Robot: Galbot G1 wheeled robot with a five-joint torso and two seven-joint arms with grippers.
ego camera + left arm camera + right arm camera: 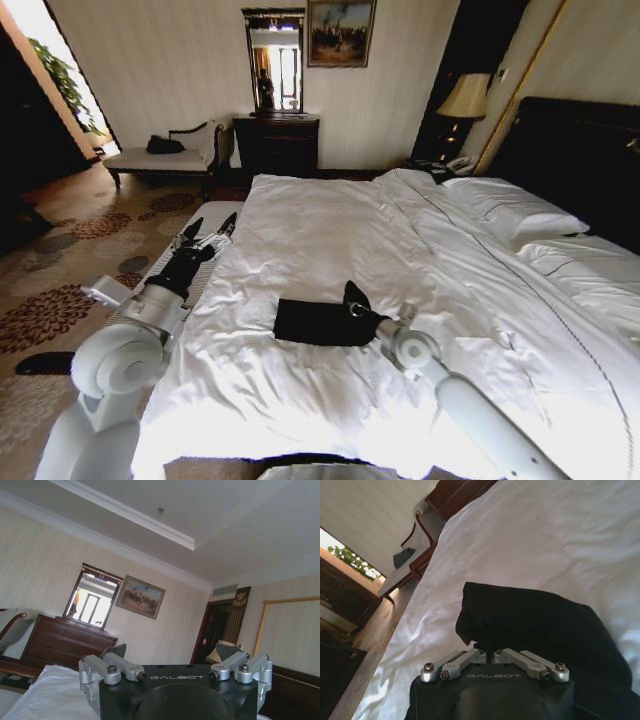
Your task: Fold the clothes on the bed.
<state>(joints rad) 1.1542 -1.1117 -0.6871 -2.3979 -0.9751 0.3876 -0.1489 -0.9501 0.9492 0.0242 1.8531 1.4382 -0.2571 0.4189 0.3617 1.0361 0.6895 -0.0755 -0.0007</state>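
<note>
Black soft-fabric T-shirt (322, 322), already bunched into a compact fold, lying mid-bed toward the foot edge of the white-sheeted double bed (330, 240); light, limp, likely to slump unless pinched at a doubled edge. Right end effector (357, 309) clenched on a raised flap at its headboard-side edge; left end effector (205, 236) released, held over the bed's left edge

"GALBOT" in pale letters stands on the black housing of the left gripper (175, 652) and of the right gripper (487, 650). No other legible text.
</note>
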